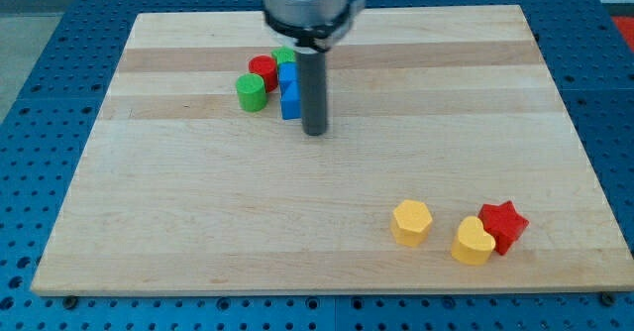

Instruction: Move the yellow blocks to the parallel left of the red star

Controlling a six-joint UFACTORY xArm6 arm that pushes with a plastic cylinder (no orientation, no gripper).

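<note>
- Spanning the view, the board (327,242) carries every block.
- Rod, no pincer to judge: my tip (314,132) sits just right of the blue block (289,95).
- Red cylinder (263,70), green cylinder (251,92) and another green block (284,55) cluster there.
- Red star (503,225) touches the yellow heart (473,242); yellow hexagon (411,222) lies left.

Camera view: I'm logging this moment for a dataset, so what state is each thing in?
my tip: on the board, right of the blue block
yellow hexagon: flat, alone
yellow heart: against the red star
green cylinder: upright
red cylinder: upright, behind it
</note>
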